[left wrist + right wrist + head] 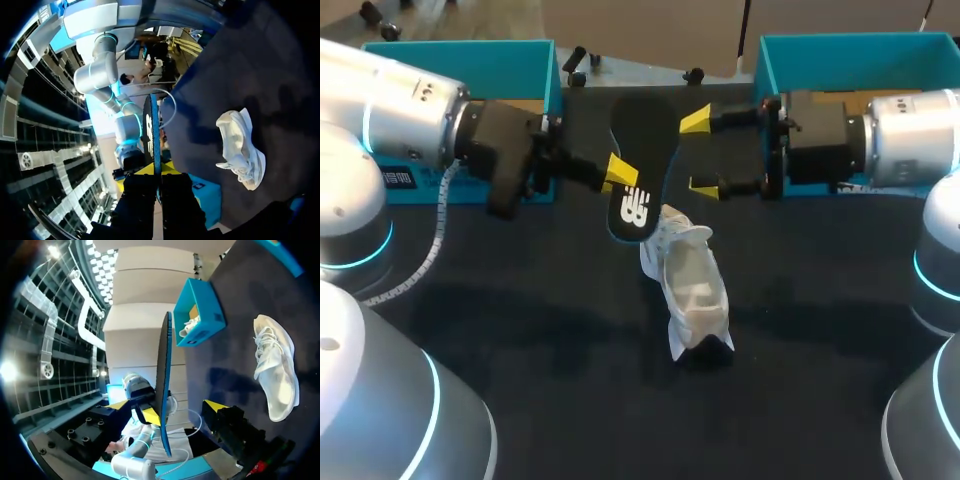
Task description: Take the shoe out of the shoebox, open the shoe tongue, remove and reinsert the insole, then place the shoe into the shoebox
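Note:
A black insole [642, 150] with a white logo hangs in the air over the table's middle, and my left gripper [617, 172] is shut on its edge. In the left wrist view the insole [152, 130] runs edge-on out from between the shut fingers. My right gripper [700, 153] stands open just right of the insole. In the right wrist view the insole [162, 375] stands in line with the gap between that gripper's [166, 405] spread fingers, touching neither. The white shoe [692, 290] lies on the dark table below, also seen as the shoe [241, 147] and the shoe [276, 365].
A teal shoebox [470, 55] stands at the back left and a second teal box [850, 50] at the back right. In the right wrist view the left box [200, 310] holds another white shoe [189, 327]. Dark table surface lies in front of the shoe.

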Controlling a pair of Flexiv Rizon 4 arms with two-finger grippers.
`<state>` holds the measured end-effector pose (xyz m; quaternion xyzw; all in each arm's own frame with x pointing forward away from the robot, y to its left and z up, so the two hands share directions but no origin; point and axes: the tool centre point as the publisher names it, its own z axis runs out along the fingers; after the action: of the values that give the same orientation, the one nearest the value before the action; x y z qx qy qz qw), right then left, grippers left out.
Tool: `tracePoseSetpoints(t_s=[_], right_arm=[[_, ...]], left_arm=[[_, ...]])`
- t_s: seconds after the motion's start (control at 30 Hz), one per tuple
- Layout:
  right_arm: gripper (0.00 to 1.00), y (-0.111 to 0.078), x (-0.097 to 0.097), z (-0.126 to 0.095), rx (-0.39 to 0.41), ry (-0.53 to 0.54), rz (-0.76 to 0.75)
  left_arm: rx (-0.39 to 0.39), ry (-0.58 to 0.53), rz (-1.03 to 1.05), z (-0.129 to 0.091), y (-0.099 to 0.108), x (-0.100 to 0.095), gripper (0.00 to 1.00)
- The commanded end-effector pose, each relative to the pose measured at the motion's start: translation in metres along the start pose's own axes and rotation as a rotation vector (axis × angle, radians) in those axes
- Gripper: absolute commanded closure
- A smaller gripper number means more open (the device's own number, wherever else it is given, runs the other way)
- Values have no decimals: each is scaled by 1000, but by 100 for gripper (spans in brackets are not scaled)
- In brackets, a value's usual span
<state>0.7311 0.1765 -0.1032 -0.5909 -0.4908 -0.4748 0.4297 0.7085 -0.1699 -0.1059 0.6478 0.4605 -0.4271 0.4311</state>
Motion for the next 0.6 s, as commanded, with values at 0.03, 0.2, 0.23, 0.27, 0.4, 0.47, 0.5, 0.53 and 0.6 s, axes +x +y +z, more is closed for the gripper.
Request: tracePoseSetpoints(t_s=[0.03, 0.2, 0.23, 0.27, 0.4, 0.47, 0.5, 0.53, 0.6], right_arm=[[25, 5, 1, 11, 2, 1, 1], [44, 8, 4, 15, 12, 4, -3], [45, 8, 4, 15, 14, 5, -3], [47, 9, 4, 16, 15, 5, -2], [52, 9, 5, 18, 23, 5, -2], [53, 9, 5, 18, 25, 5, -1], [53, 9, 5, 18, 25, 5, -1], [54, 9, 5, 19, 25, 5, 1], [55, 8, 4, 19, 22, 7, 4]], left_arm=[[-16, -4, 7, 7, 0, 3, 100], [-23, 5, 51, 17, -3, 6, 100], [-22, 2, 52, 19, -4, 6, 100], [-21, 0, 52, 20, -5, 5, 100], [-21, -13, 54, 26, -7, 3, 100], [-23, -19, 53, 28, -7, 2, 100], [-23, -19, 53, 28, -7, 2, 100], [-24, -22, 53, 29, -7, 0, 100], [-24, -29, 60, 30, -9, -1, 100]])
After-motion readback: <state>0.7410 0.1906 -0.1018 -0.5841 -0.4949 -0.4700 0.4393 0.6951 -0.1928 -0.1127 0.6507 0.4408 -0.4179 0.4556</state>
